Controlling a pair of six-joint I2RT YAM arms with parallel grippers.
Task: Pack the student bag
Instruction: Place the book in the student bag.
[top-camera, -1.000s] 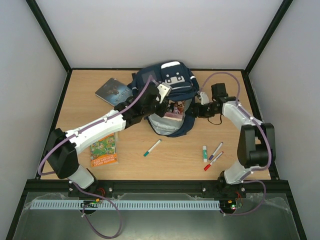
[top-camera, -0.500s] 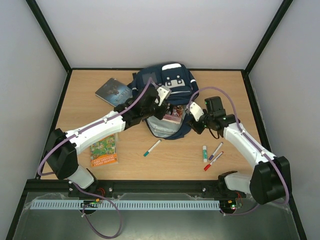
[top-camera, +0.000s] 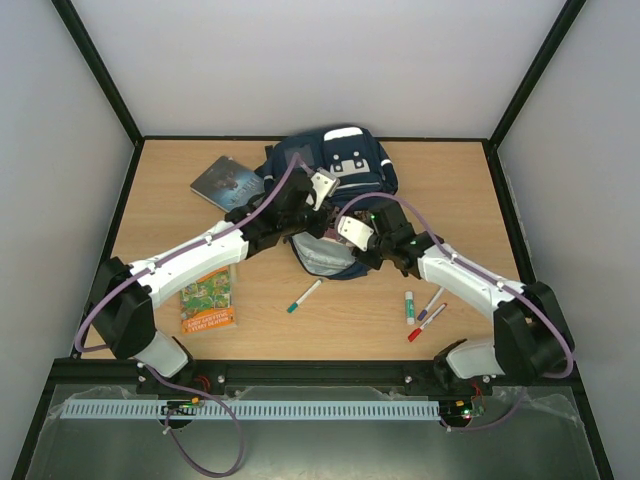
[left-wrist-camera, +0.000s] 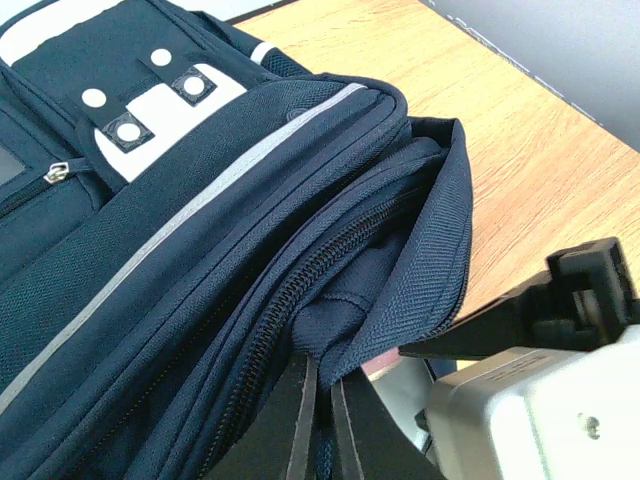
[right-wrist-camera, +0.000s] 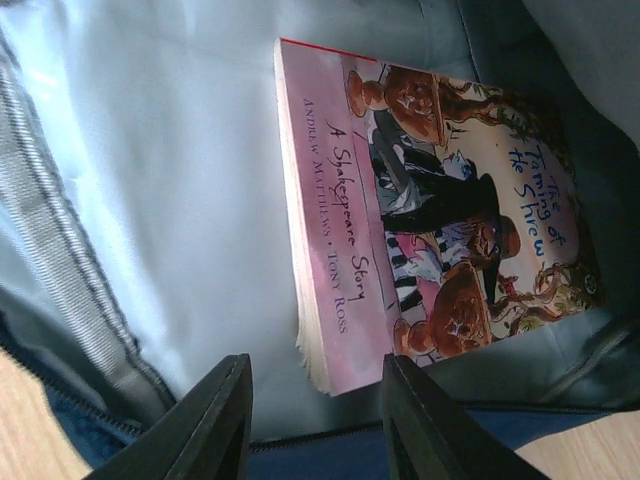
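Two arms reach in from the bottom corners of the overhead frame toward the student bag (top-camera: 345, 160). It lies at upper centre on the wooden bench (top-camera: 470, 200), with its mouth open toward the arms. The left fingers (top-camera: 325, 203) are at the upper lip of that mouth, and the right fingers (top-camera: 340, 240) sit over the pale lining just below them. A dark-covered book (top-camera: 225, 182) lies just left of the bag. An orange-and-green booklet (top-camera: 208, 303) lies at lower left beside the left arm. A green-capped marker (top-camera: 304, 296) lies below the bag. At lower right a small white tube (top-camera: 409, 305), a purple marker (top-camera: 432, 299) and a red marker (top-camera: 424, 326) lie close together.

From the left wrist, the navy bag (left-wrist-camera: 180, 220) fills most of the frame, with its grey stripe and white studded patch at upper left. The left fingers (left-wrist-camera: 295, 440) at bottom centre are pressed together on the fabric edge beside the zip, pinching it. The pale housing of the other arm shows at lower right.

From the right wrist, the view looks into the bag's light grey lining (right-wrist-camera: 150, 160). A pink paperback, The Taming of the Shrew (right-wrist-camera: 440, 210), lies flat on the lining at centre right. The right fingers (right-wrist-camera: 215, 420) at the bottom edge stand apart with nothing clamped between them. The book's lower corner shows beyond the gap.
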